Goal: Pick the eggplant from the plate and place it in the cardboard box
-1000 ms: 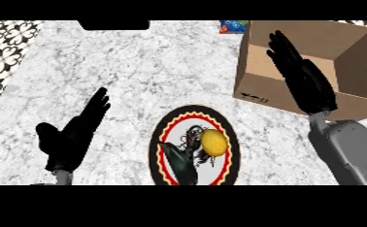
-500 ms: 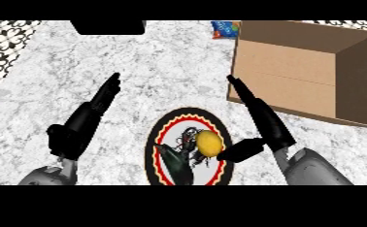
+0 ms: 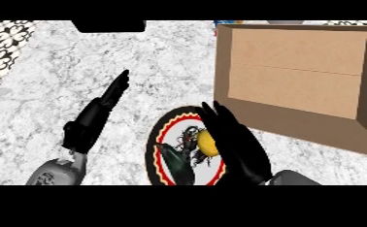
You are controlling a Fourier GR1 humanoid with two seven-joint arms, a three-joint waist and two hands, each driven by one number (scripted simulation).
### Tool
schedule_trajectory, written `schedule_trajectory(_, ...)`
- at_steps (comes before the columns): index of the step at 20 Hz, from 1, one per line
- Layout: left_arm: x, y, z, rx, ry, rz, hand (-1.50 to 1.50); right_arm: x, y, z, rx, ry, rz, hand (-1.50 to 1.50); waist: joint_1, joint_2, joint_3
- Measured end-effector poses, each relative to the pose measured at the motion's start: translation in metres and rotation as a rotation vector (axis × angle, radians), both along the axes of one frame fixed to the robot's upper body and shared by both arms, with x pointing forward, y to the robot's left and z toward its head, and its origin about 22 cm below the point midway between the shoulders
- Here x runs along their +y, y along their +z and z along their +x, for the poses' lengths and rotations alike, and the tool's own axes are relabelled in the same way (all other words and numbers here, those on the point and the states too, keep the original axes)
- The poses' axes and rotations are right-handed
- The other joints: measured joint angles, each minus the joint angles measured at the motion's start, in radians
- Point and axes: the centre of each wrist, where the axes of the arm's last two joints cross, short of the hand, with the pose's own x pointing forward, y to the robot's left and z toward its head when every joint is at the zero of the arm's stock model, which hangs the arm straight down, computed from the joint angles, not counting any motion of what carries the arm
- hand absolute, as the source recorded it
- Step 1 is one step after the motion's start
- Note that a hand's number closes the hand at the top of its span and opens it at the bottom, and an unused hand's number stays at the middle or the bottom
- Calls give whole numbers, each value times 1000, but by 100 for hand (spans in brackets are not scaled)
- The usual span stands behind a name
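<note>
1. Right robot hand (image 3: 240, 146) is hanging over the right half of the plate (image 3: 159, 138) at lower centre of the frame, fingers straight and spread a little, pointing toward the upper left, pinching nothing.
2. Eggplant (image 3: 174, 160) is lying on the plate, dark body at the lower left of the plate, just left of and partly under the right palm; its long axis seems to be running from upper left to lower right, though the hand is hiding part of it.
3. A yellow item (image 3: 206, 142) is sitting on the plate too, touching the edge of the right robot hand.
4. Left robot hand (image 3: 97, 117) is standing at left of the frame, fingers straight and pressed together, pointing up, well apart from the plate, holding nothing.
5. Right hand is the nearer one, so the grasp looks like its job; it would need to be coming down and leftward.
6. Cardboard box (image 3: 294, 83) is sitting open at upper right on the worktop (image 3: 64, 66), just beyond the plate.
7. Count: one plate, one eggplant, one box, two hands.
</note>
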Motion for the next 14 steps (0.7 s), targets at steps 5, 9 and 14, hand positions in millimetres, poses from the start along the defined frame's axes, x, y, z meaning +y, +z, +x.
schedule_trajectory(5,-3,3,9,-13,-20,0,0,28,46,-13,129,20,-84,-150,11,12,5)
schedule_trajectory(9,-5,1,13,-19,-23,1,0,46,66,-15,236,56,-59,-150,20,17,6)
schedule_trajectory(14,-6,-7,15,-19,-26,4,0,68,69,-8,319,56,-32,-150,24,19,8)
